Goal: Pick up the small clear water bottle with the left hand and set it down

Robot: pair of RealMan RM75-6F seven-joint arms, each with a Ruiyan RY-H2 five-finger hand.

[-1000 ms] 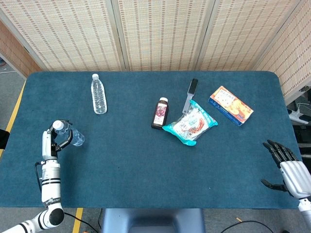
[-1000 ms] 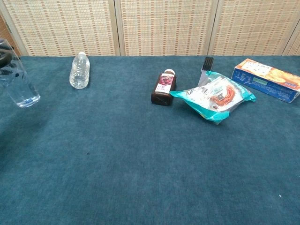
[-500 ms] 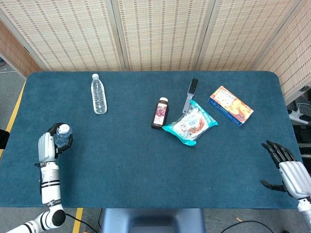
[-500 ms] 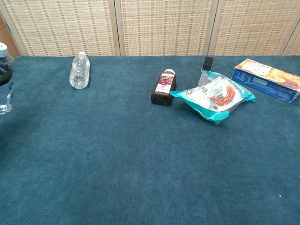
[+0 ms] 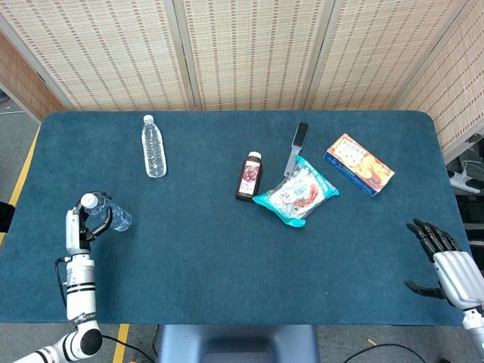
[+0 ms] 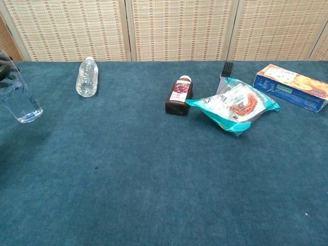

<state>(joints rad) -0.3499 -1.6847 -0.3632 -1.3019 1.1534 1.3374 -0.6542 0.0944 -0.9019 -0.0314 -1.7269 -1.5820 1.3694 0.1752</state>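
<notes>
left hand (image 5: 83, 224) grips the small clear plastic water bottle (image 5: 107, 212) near its cap, tilted; released so, it may topple.

We see a table (image 5: 227, 249) covered in dark teal cloth. Toward its far left lies a clear water bottle (image 5: 153, 147) on its side, cap pointing away. Near the middle lies a small dark juice bottle (image 5: 249, 177), and just to its right a teal snack packet (image 5: 296, 191) rests partly over a black-handled tool (image 5: 296, 146). Farther right lies an orange and blue box (image 5: 359, 165), apart from the packet.
</notes>
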